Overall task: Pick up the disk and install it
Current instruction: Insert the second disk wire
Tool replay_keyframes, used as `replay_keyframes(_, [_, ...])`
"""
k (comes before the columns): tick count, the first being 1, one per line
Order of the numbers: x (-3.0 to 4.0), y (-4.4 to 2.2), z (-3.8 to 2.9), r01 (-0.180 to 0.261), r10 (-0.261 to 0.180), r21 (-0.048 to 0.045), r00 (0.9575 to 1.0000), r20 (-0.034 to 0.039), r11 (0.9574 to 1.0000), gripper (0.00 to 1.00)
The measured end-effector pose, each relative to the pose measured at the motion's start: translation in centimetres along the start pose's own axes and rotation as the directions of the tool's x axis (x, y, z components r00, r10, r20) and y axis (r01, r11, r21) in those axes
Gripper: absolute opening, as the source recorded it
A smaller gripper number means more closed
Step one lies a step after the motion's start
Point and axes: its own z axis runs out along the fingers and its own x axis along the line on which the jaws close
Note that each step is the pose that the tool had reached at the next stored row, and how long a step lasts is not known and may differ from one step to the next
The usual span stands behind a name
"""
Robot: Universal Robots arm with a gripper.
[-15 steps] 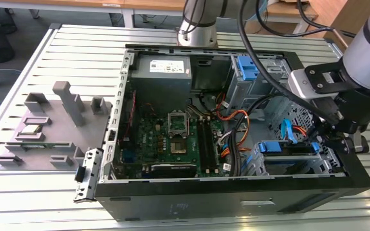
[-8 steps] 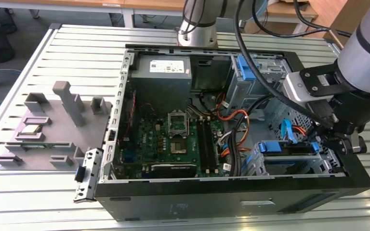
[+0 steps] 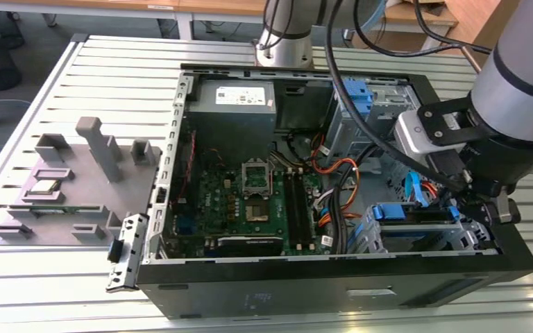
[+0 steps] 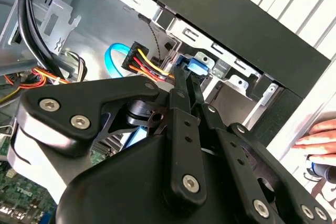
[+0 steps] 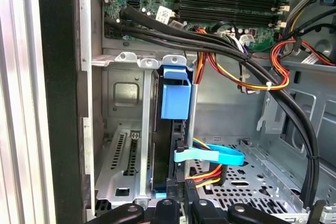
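End effector [image 3: 488, 208] sits at the drive cage, roughly 4 o'clock in the open PC case [image 3: 248, 291] as the exterior view frames it. The disk [image 5: 175, 100] stands on edge in the cage slot, blue rail tab showing, apparently partly seated. Fingers [image 4: 181, 85] look nearly closed, tips at the blue tab; can't tell if they actually pinch it or just press on it.

My read on doing it well: push straight along the slot, keep rails square in the guides, stay clear of the blue SATA cable [image 5: 210, 156] and power leads beside it.

First wrist view shows slot alignment and cabling. Second wrist view shows finger contact, plus a person's hand [image 4: 321, 141] resting outside the case. Exterior view shows the grey fixture tray [image 3: 72, 187] on the surface at 9 o'clock.
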Motion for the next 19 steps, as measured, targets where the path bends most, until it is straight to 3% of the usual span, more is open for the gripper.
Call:
replay_keyframes(2, [0.0,0.2,-0.01,0.003,-0.003,0.0126,1.0,-0.0001,0.9999,0.16])
replay_keyframes(5, [0.01,0.34,0.04,0.01,-0.01,0.0417,1.0,0.0001,0.9991,0.16])
replay_keyframes(7, [0.01,0.51,0.06,0.013,-0.013,0.0549,0.9999,0.0001,0.9984,0.16])
replay_keyframes(19, [0.05,1.67,0.33,0.017,-0.017,0.0817,0.9998,-0.001,0.9965,0.16])
